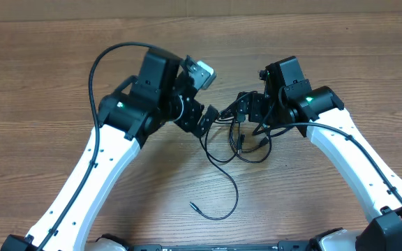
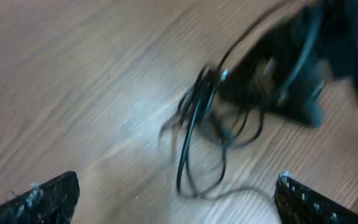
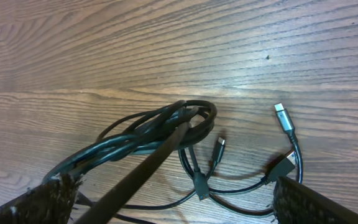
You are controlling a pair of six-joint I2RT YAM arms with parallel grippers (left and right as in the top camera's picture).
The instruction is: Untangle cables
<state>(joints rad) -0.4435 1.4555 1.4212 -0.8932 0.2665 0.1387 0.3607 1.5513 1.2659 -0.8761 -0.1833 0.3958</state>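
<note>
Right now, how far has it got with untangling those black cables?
Barely started. One cable end already trails free of the heap. Nothing is in hand: the left gripper and right gripper both stand open beside the cables. Left to do: the looped bundle near the silver plug is one knot.

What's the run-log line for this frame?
cables: tangled on table, one end trailing free | left gripper: open, beside cables | right gripper: open, over cables
</note>
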